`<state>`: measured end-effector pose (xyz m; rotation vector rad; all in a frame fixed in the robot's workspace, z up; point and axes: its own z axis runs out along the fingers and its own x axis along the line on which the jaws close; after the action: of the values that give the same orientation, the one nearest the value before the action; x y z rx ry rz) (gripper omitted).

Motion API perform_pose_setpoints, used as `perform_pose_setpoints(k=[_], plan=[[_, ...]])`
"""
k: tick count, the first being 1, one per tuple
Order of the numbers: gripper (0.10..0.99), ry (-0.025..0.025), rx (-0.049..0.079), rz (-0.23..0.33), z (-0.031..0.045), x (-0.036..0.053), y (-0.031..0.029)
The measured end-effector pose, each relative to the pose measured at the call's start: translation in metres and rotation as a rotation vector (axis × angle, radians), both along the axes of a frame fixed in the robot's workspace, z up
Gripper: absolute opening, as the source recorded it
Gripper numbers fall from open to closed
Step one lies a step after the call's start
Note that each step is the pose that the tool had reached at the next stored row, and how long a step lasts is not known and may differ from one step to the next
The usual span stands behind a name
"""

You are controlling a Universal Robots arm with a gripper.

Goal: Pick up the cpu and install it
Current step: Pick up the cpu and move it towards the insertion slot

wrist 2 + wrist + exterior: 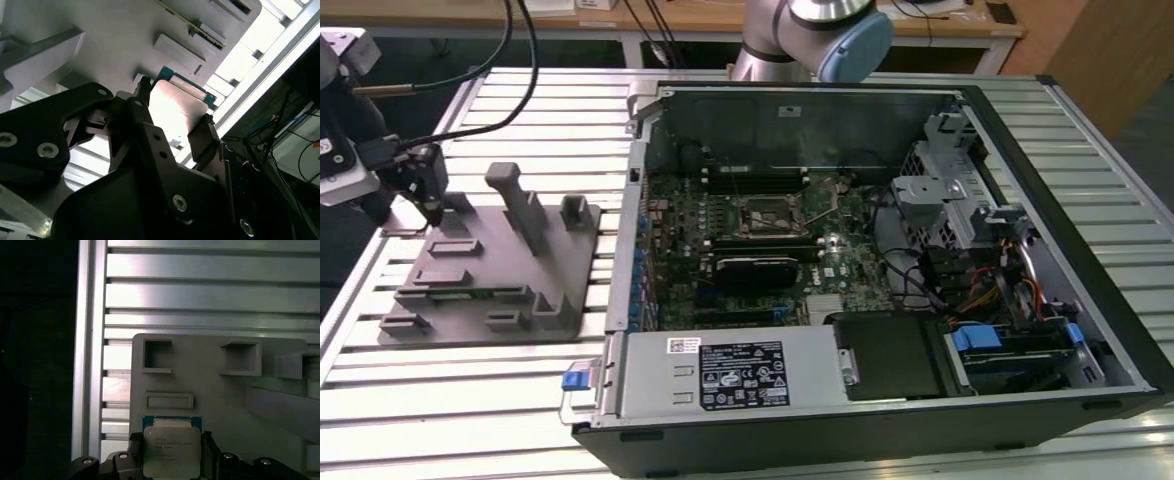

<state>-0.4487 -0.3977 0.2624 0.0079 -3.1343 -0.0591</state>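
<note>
Your claw (171, 439) pinched the cpu (172, 452) by opposite edges at the grey fixture (225, 400). Thin, light, stiff yet fragile, it likely suited your edge-only hold.

I saw the fixture's upright posts (520, 205) and the case wall (638, 190) standing between my pincer (434, 213) and the socket (767, 213).
</note>
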Motion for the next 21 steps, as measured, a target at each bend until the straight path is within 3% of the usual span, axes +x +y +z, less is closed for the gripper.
perform_pose_setpoints(k=[21], plan=[[0.553,-0.0021,0.000,-0.014,0.0531,0.0000,0.0000]])
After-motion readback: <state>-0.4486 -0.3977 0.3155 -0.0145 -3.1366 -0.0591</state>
